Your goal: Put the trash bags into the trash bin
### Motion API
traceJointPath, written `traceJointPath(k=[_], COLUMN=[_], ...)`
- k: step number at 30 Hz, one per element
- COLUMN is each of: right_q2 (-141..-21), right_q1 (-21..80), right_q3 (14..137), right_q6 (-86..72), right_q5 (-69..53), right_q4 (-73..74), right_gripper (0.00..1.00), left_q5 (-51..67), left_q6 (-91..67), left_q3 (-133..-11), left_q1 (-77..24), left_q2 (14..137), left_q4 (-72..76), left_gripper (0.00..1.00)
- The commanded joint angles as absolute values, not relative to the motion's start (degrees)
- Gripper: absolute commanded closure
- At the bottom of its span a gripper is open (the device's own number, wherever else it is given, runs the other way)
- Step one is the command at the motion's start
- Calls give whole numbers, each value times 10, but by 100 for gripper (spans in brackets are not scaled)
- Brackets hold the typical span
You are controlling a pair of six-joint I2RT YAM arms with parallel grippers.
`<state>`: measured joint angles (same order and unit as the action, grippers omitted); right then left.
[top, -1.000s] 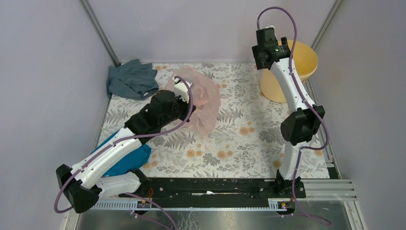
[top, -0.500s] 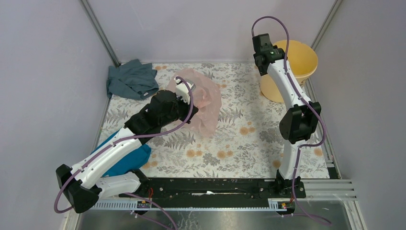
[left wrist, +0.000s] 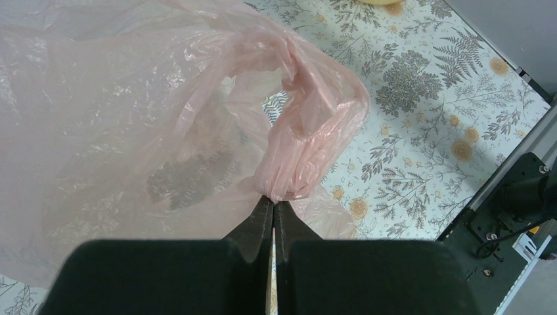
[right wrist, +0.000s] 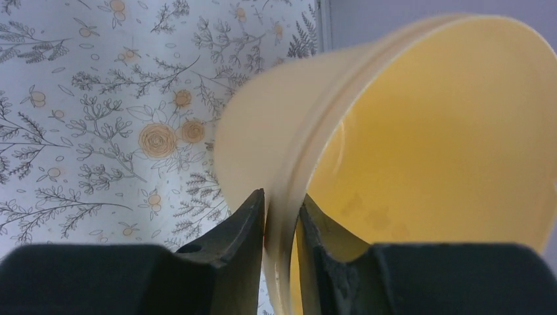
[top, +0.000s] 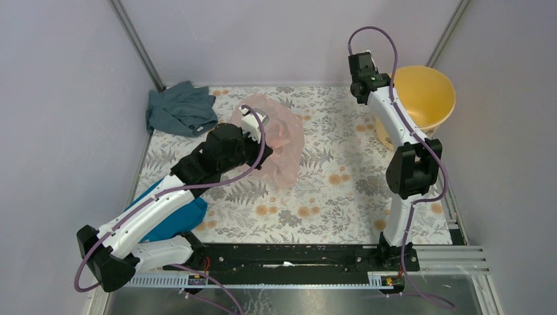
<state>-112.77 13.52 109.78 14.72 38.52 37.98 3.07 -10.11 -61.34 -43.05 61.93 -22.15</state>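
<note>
The left gripper [left wrist: 273, 205] is clenched on the thin, translucent pale pink plastic bag [left wrist: 164, 118]. Its 2 black fingers are pressed together with a bunched fold of the film pinched at their tips. From that pinch the film rises in a rolled loop, and the rest of the bag spreads out wide and wrinkled to the left. In the top view the pink bag [top: 279, 141] lies over the floral-printed table cover [top: 328, 190] in the far middle of the table, just beyond the left arm's wrist and well apart from the bin.

The right gripper [right wrist: 282, 200] is grasping the round yellow-orange plastic bucket [right wrist: 446, 131] by its rim. 1 finger is on the outer wall and 1 is inside, with the wall clamped between them. In the top view the bucket [top: 427, 98] sits at the far right corner with its mouth turned up toward the camera. It looks tilted, though I cannot tell whether its base touches the table. Nothing shows inside it.

A crumpled grey-blue cloth [top: 180, 110] lies in the far left corner. A bright teal cloth [top: 174, 213] lies near the left edge, partly under the left arm.
</note>
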Motion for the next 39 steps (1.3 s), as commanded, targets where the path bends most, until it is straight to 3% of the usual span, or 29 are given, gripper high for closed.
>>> traceJointPath(k=[1, 10, 18, 21, 26, 33, 36, 39], right_q2=[-1094, -1004, -909, -888, -892, -917, -935, -929], right_q1=[130, 157, 207, 272, 411, 485, 504, 505], right_q3=[1093, 1036, 966, 937, 929, 921, 938, 946], right_q6=[107, 12, -44, -60, -65, -97, -111, -123], right_q5=[373, 252, 86, 3, 23, -26, -39, -57], right_q4=[425, 504, 494, 477, 468, 412, 400, 386], right_gripper=[74, 100, 100, 100, 100, 100, 93, 73], left_q5=[43, 44, 6, -18, -125, -239, -256, -250], left_q6=[-105, -108, -110, -112, -119, -116, -114, -104], left_q3=[-611, -612, -607, -611, -662, -683, -706, -730], left_q1=[-429, -429, -429, -429, -429, -429, -429, -429], left_q2=[603, 610, 585, 552, 496, 414, 407, 411], left_q4=[-184, -184, -176, -170, -194, -207, -227, -238], left_gripper=[100, 100, 100, 100, 100, 100, 100, 100])
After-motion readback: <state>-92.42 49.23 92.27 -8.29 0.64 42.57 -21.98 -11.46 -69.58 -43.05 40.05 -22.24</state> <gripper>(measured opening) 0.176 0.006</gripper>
